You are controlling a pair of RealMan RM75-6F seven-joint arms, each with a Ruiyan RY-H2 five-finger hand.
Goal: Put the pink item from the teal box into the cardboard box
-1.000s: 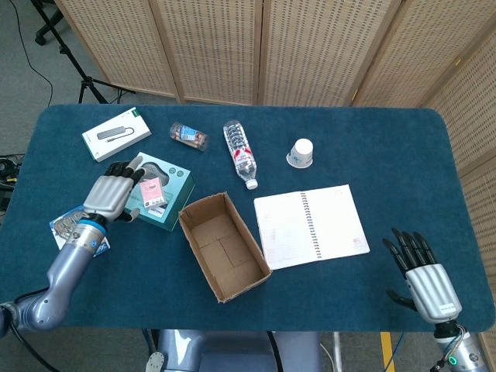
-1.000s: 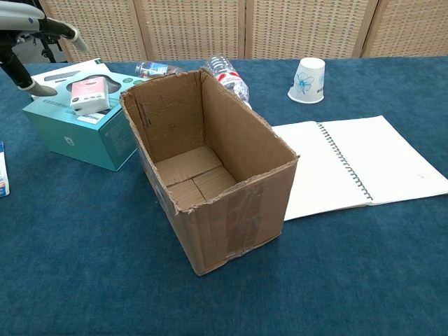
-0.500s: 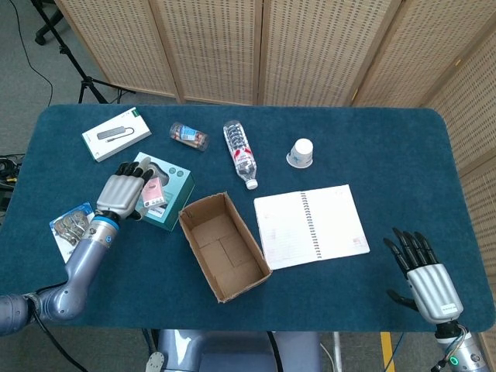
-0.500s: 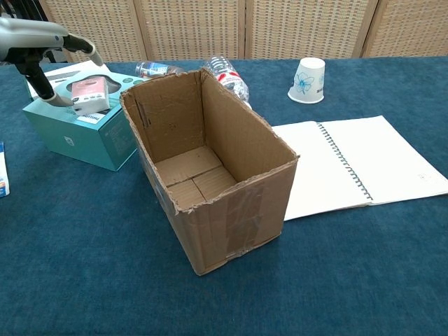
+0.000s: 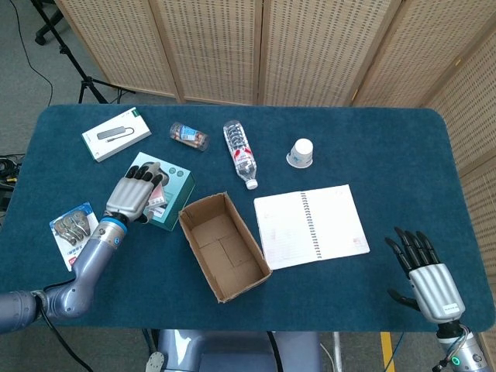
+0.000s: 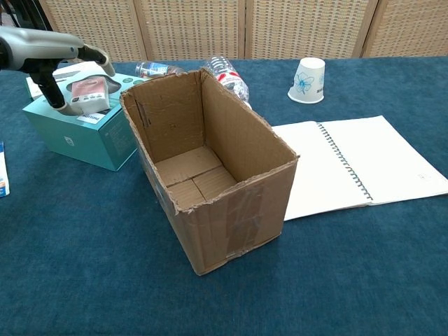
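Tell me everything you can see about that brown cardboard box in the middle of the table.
The cardboard box is plain brown corrugated card, rectangular, open at the top with ragged, worn edges and tape on one outer side. It is empty; its folded bottom flaps show inside. It stands upright on the blue table, set at an angle, between the teal box and the open notebook. No hand touches it.

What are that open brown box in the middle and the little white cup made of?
The open brown box looks like plain matte corrugated cardboard: raw torn edges, creased flaps and a strip of tape on its front. The small white cup, standing upside down, is probably paper, dull-surfaced with a printed blue flower, though thin plastic is possible.
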